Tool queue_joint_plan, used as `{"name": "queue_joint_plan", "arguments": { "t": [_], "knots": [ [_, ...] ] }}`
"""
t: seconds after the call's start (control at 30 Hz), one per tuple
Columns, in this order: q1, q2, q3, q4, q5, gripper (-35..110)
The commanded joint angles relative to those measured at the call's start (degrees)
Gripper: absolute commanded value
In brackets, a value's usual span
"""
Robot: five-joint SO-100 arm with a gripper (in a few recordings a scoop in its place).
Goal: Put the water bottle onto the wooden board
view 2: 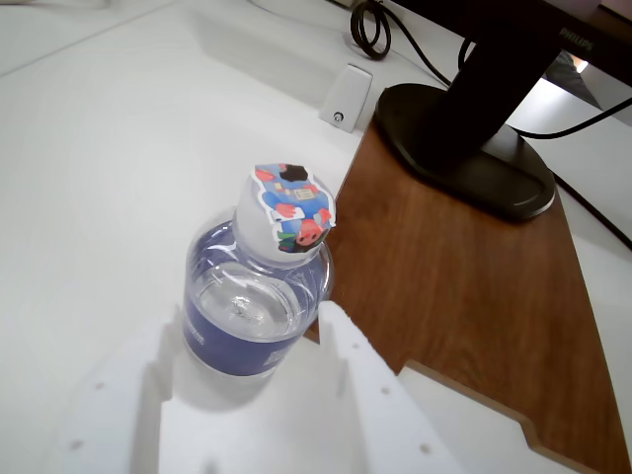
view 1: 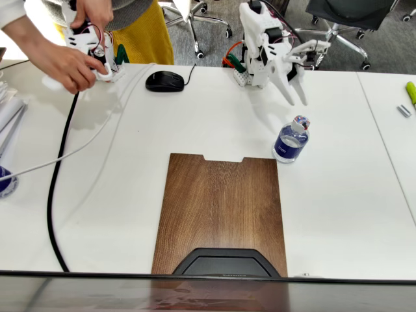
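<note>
One water bottle (view 1: pixel 290 141) is seen standing upright on the white bench (view 1: pixel 117 195), just beside the right-hand far corner of the wooden board (view 1: pixel 221 211) in the fixed view — off the board, on bare bench surface. Its white cap with red and blue marks (view 2: pixel 286 207) is on, and a dark blue label is wrapped round the clear body. The white hand (view 1: pixel 296 91) is held above and slightly behind the bottle in the fixed view, its fingers partly open and nothing held between them. In the wrist view the bottle (view 2: pixel 252 316) is seen just beyond the tips of the two white fingers (view 2: pixel 370 395); contact cannot be made out. The board (view 2: pixel 464 286) is shown lying flat with its notched short edge towards the arm, and a black monitor stand (view 2: pixel 464 148) is rested on its far end. A black mouse (view 1: pixel 165 81) is placed near the bench's back edge.
</note>
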Motion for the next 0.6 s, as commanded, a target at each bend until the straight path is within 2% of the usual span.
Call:
{"name": "queue_joint_plan", "arguments": {
  "t": [0.0,0.2,0.3,0.43,0.57],
  "knots": [
    [1.76,1.67,0.7,2.37,0.62,19],
    [2.81,12.22,2.02,8.17,5.45,20],
    [3.6,12.22,2.37,6.5,6.06,20],
    [5.63,12.13,6.94,-2.2,5.98,20],
    [5.63,12.13,6.94,-1.93,7.47,20]
  ]
}}
